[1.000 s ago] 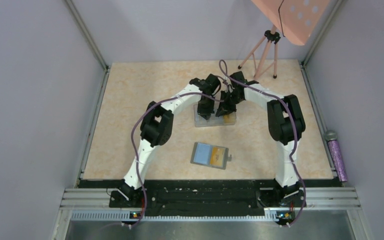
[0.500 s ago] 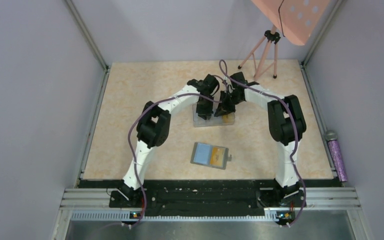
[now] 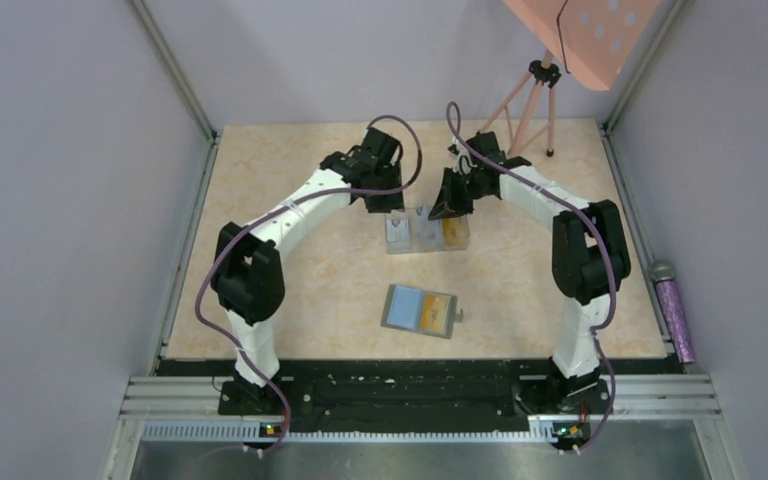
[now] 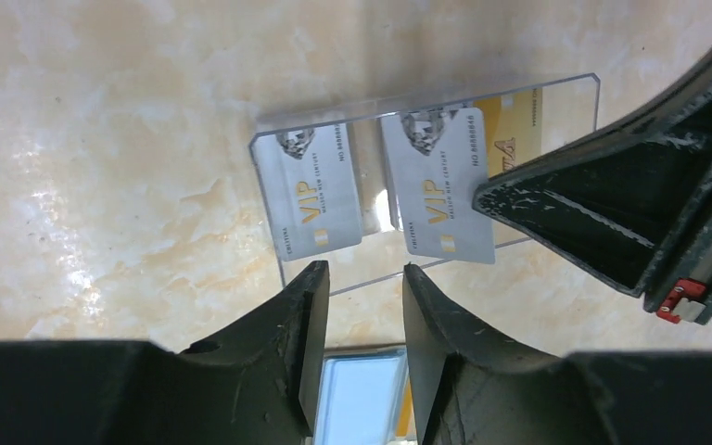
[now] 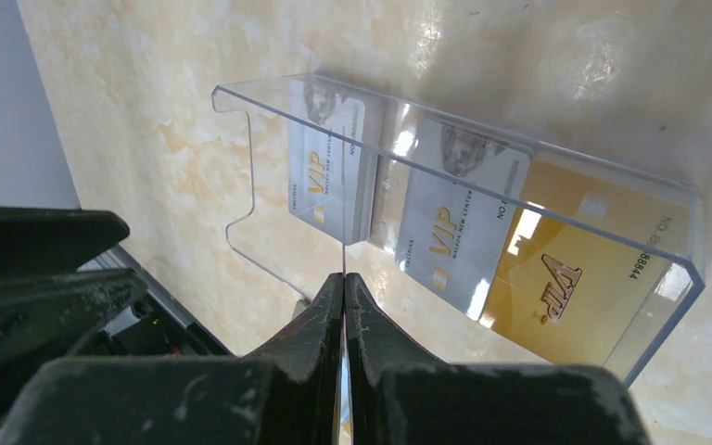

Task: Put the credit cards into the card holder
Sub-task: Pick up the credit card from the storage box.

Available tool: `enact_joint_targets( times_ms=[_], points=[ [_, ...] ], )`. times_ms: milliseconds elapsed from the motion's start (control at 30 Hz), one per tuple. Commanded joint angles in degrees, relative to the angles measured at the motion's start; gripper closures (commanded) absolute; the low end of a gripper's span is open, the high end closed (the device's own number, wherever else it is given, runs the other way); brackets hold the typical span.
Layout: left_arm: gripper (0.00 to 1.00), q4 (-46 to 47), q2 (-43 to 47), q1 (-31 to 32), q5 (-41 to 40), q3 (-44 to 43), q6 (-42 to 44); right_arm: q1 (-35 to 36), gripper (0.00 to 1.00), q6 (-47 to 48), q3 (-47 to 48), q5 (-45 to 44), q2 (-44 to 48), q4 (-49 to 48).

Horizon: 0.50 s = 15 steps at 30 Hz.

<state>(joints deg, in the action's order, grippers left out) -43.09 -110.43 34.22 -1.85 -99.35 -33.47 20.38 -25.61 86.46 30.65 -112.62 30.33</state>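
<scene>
The card holder (image 3: 406,308) lies open near the table's middle, light blue inside, with an orange card (image 3: 439,309) on its right half. Two pale grey credit cards (image 4: 315,195) (image 4: 436,185) and a gold one (image 5: 584,278) lie in the clear plastic box (image 3: 427,236). My right gripper (image 5: 344,276) hangs over the box's right part (image 3: 450,208), shut on a thin card (image 5: 344,213) seen edge-on; I cannot tell its colour. Beyond the box's left end, my left gripper (image 4: 363,269) (image 3: 388,204) stands open with nothing between its fingers.
A pink tripod (image 3: 525,100) stands at the back right under a pink board (image 3: 585,35). A purple cylinder (image 3: 675,320) lies outside the table's right edge. Grey walls close in the table on three sides.
My left gripper has opened and drawn back up and left off the box. My right gripper has closed on the thin card and stays over the box's right part.
</scene>
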Motion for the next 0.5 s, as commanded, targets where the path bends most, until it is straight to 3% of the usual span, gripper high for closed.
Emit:
enact_joint_targets(
  times_ms=[0,467],
  points=[
    [0.59,4.96,3.85,-2.48,4.02,5.78,-3.11,-0.45,1.00,-0.09,-1.38,0.30,4.20,-1.29],
    [0.58,13.66,5.74,-4.82,16.09,15.29,-6.47,-0.75,1.00,0.40,-4.27,-3.78,4.80,-2.80]
  ],
)
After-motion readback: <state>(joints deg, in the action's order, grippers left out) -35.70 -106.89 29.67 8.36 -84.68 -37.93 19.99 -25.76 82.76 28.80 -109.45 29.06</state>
